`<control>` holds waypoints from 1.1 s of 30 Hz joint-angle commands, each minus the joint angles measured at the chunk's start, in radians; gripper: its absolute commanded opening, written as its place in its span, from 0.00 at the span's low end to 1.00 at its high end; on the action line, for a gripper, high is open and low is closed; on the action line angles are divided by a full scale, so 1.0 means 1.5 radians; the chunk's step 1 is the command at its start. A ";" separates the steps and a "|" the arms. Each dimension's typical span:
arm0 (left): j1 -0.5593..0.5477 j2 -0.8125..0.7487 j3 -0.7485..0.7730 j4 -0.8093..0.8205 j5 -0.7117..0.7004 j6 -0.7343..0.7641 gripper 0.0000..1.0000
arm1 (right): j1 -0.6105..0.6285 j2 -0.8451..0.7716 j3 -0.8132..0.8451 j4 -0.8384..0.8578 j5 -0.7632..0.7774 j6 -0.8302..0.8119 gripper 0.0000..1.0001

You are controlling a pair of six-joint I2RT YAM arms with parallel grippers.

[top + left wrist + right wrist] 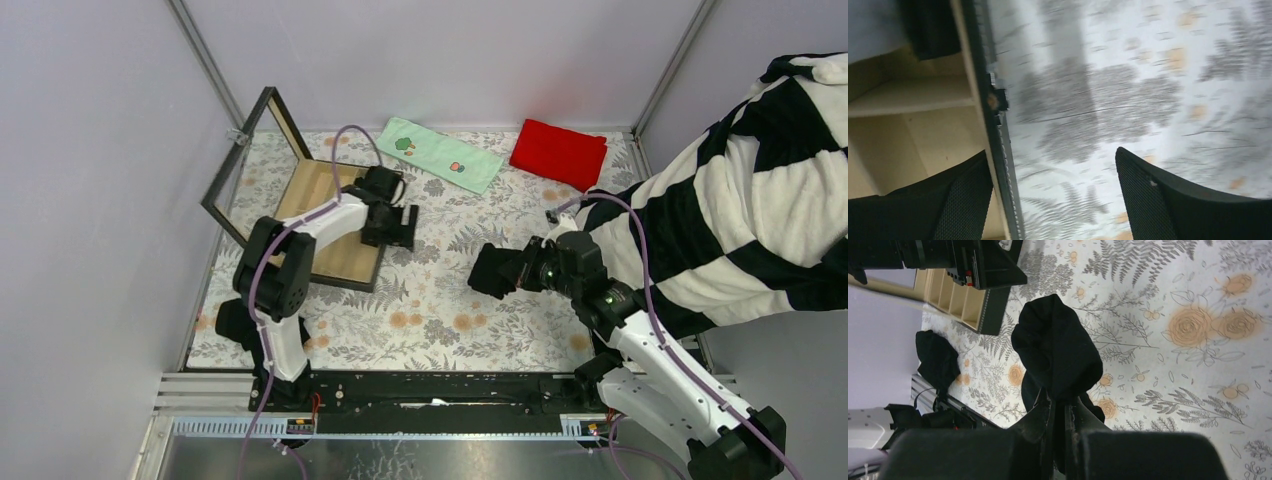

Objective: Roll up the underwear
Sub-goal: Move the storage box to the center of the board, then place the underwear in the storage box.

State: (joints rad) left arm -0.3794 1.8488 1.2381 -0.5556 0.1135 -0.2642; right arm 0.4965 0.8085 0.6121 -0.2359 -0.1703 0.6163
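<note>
My right gripper (520, 272) is shut on a bunched black underwear (490, 270), held well above the floral table at centre right. In the right wrist view the fingers (1040, 415) pinch the garment (1058, 350), which bulges out beyond them. A second black underwear (226, 325) lies at the table's left near edge by the left arm's base; it also shows in the right wrist view (938, 357). My left gripper (392, 226) is open and empty over the right edge of the wooden box (330, 215). Its fingers (1143, 190) straddle the box rim (998, 130); that view is motion-blurred.
The box's glass lid (245, 160) stands open at the back left. A dark shape (930, 27) sits in a box compartment. A green towel (440, 155) and a red cloth (558, 153) lie at the back. A striped blanket (740, 200) hangs over the right side.
</note>
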 commanded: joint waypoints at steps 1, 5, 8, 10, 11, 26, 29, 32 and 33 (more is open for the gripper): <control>-0.087 0.062 0.076 0.041 0.108 -0.104 0.89 | -0.001 -0.028 -0.012 -0.002 0.055 0.063 0.00; -0.126 0.077 0.140 0.035 0.092 -0.124 0.90 | -0.001 -0.037 -0.013 -0.036 0.106 0.047 0.00; -0.126 0.050 0.175 0.026 0.073 -0.129 0.90 | -0.001 -0.036 -0.012 -0.043 0.109 0.025 0.00; -0.126 0.027 0.205 0.012 0.064 -0.122 0.91 | -0.001 -0.032 -0.014 -0.033 0.110 0.001 0.00; -0.126 0.016 0.218 0.005 0.066 -0.118 0.91 | -0.002 -0.028 -0.010 -0.040 0.129 -0.005 0.00; -0.081 -0.343 0.125 0.089 -0.010 -0.110 0.99 | -0.001 0.186 0.218 -0.085 0.028 -0.024 0.00; -0.021 -0.417 0.077 0.081 -0.005 -0.132 0.99 | 0.007 0.292 0.303 -0.099 -0.034 -0.011 0.00; 0.026 -0.474 0.037 0.050 -0.008 -0.119 0.99 | 0.044 0.384 0.408 -0.126 -0.035 -0.013 0.00; 0.033 -0.493 0.032 0.040 -0.018 -0.111 0.99 | 0.061 0.418 0.448 -0.139 -0.025 -0.020 0.00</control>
State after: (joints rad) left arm -0.3817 1.1744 1.3499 -0.4709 0.1318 -0.4397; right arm 0.5175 1.3079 1.0981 -0.3943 -0.1440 0.5926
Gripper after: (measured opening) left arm 0.984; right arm 0.055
